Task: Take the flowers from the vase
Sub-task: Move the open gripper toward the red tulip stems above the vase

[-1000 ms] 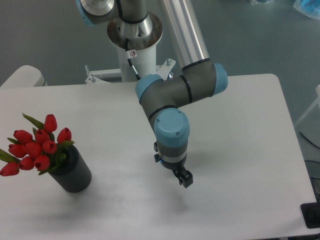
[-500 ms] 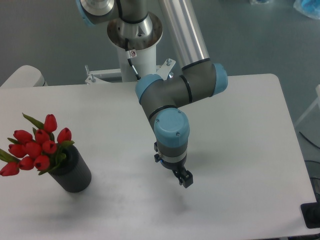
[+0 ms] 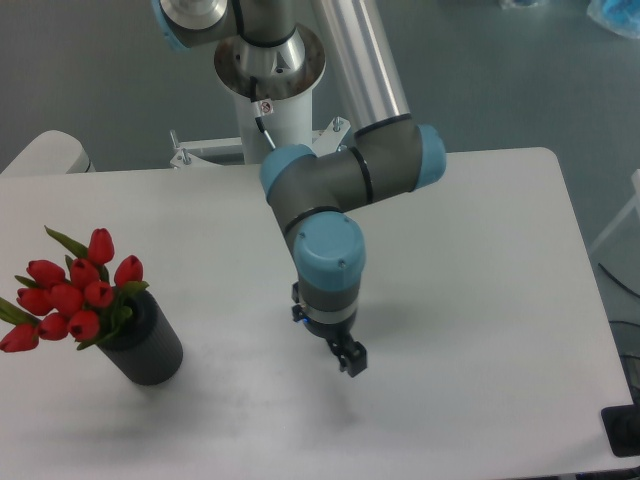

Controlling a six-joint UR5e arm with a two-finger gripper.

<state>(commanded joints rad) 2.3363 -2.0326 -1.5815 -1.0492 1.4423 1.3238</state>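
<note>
The flowers (image 3: 72, 295), a bunch of red tulip buds with green leaves, stand in the vase (image 3: 147, 345), a short black ribbed cylinder near the table's left front. My gripper (image 3: 350, 360) hangs over the middle of the table, well to the right of the vase and apart from it. Its dark fingers point down at the tabletop with nothing between them. From this angle I cannot make out whether the jaws are open or shut.
The arm's base column (image 3: 268, 70) stands behind the white table (image 3: 480, 300) at its far edge. A white rounded object (image 3: 45, 155) sits off the table's far left corner, and a dark block (image 3: 622, 430) at the right front edge.
The arm's wrist and gripper have shifted a little to the left, toward the vase. The flowers and vase have not moved.
</note>
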